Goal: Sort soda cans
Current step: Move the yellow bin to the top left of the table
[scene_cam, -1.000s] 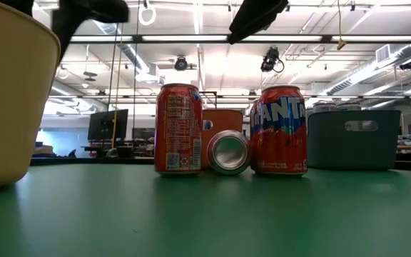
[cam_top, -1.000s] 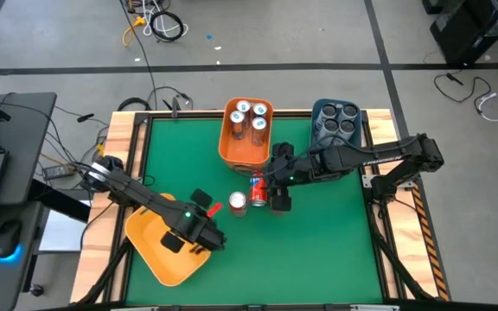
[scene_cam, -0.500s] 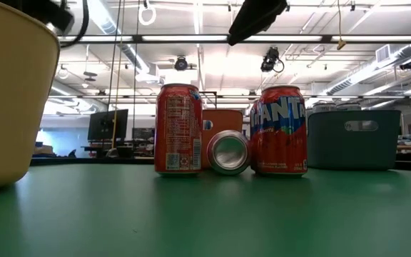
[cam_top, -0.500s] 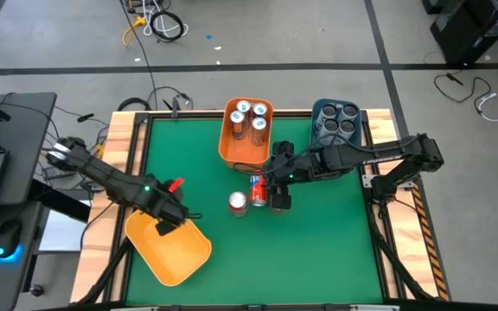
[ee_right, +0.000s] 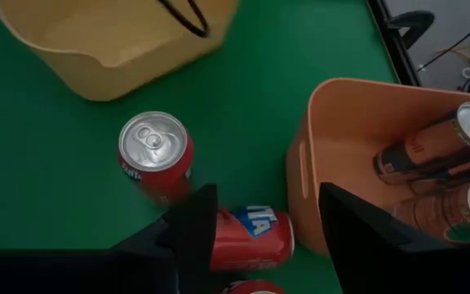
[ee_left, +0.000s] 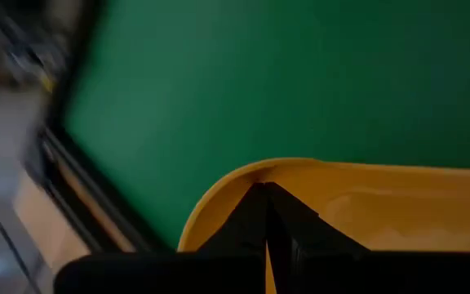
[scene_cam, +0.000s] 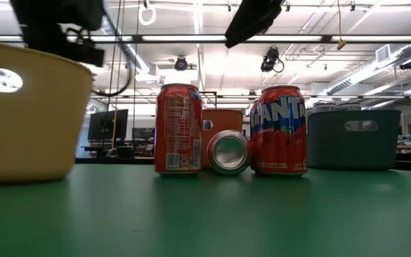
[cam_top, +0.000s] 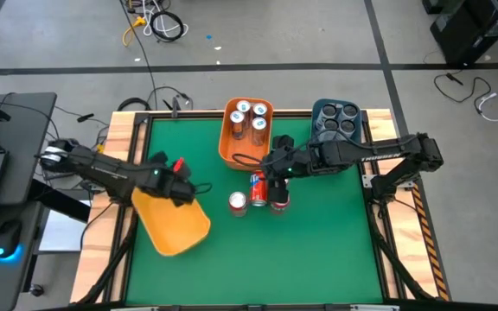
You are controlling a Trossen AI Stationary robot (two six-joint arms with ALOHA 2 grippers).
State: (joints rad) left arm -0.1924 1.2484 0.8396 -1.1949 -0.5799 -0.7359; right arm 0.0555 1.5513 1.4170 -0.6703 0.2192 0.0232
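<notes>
**A:** From my seat the biggest worry is the yellow bin (cam_top: 176, 226). My left tool (cam_top: 180, 187) has its fingers pressed together on the bin's rim, out at the left side of the desk (cam_top: 318, 250), and I judge the bin could tip or slip free if I swing it quickly, since only a thin edge is pinched.

**B:** And the right side?

**A:** The right arm reaches in from the right edge of the desk, forearm stretched toward the middle, with the right tool (cam_top: 277, 177) hanging over the red cans beside the orange bin (cam_top: 232, 147). Its fingers are half open, and I see nothing held between them. The lying red can (ee_right: 251, 237) sits right below them, just beside the orange bin's wall. If I come down off-centre, I think a finger could nudge it and send it rolling into the upright red can (ee_right: 155, 153) or against the bin.

**B:** Any other cans at risk?

**A:** In the low view a second standing red can (scene_cam: 280, 130) is close beside the lying one, so a clumsy descent could knock that over too. The silver-topped cans (cam_top: 249, 121) already rest in the orange bin, and the dark cans (cam_top: 335, 121) in the blue bin (cam_top: 316, 130), well clear of both tools.
</notes>
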